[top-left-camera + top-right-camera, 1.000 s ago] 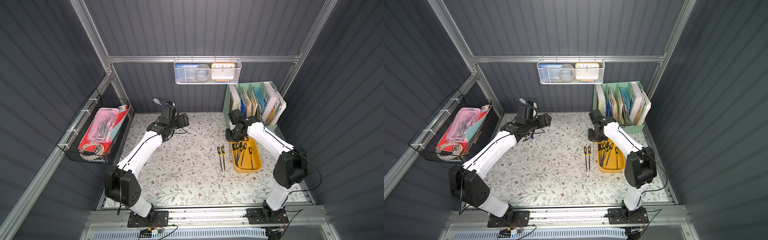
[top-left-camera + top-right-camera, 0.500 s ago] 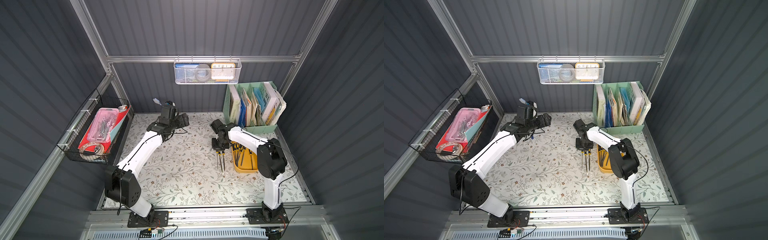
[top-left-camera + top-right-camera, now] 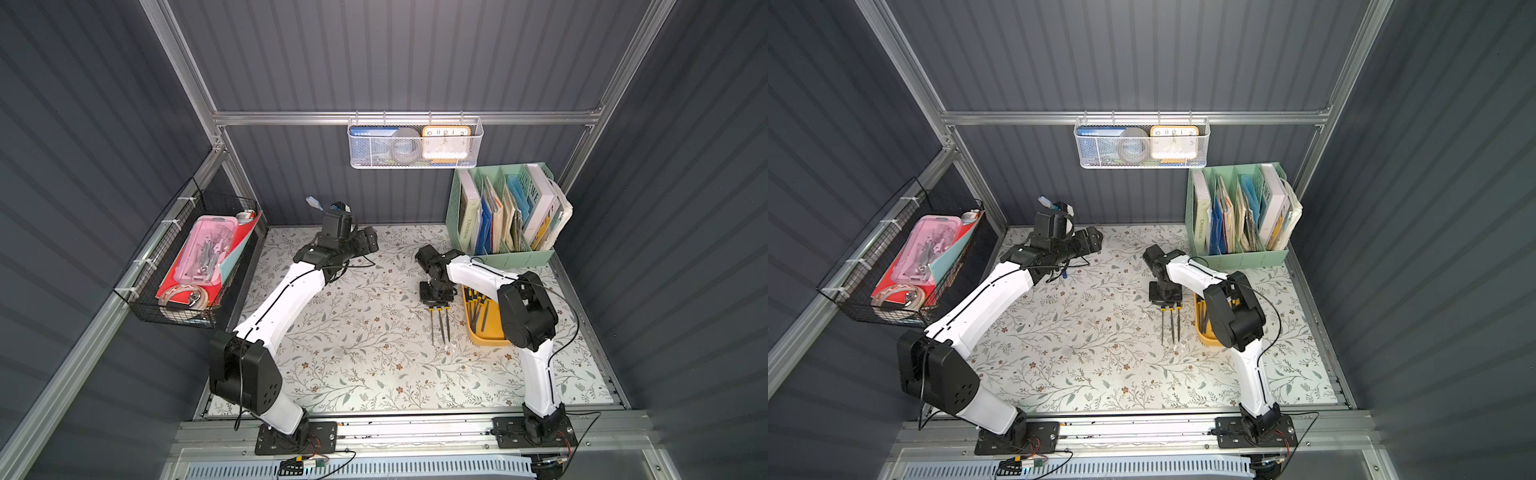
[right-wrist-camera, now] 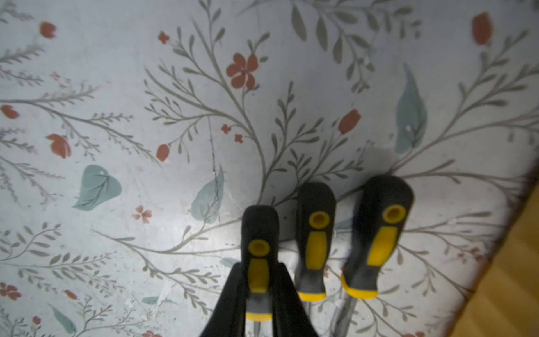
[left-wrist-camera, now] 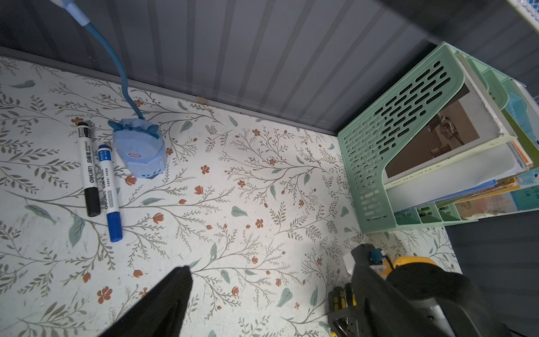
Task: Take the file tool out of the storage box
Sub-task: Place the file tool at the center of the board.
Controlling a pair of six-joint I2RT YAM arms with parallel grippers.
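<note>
My right gripper [image 4: 259, 265] is shut on the black-and-yellow handle of a file tool [image 4: 258, 233], low over the floral table. In both top views this file tool [image 3: 432, 328] [image 3: 1162, 328] lies parallel to two more files [image 3: 444, 326], on their left. The mustard-yellow storage box [image 3: 486, 338] [image 3: 1204, 338] stands just right of them, partly hidden by my right arm, with several more tools [image 3: 478, 307] in it. Its edge [image 4: 513, 291] shows in the right wrist view. My left gripper [image 5: 271, 271] [image 3: 365, 243] hangs open and holds nothing at the back left.
A mint-green book organizer [image 3: 498, 253] stands at the back right, just behind the right arm. A black wire basket [image 3: 187, 266] with a pink case hangs on the left wall. Two markers [image 5: 99, 181] and a blue lamp [image 5: 140, 151] lie near the back wall.
My right gripper has swung left from over the storage box to the table, carrying a file tool down beside the two files lying there. The left arm has not moved.
</note>
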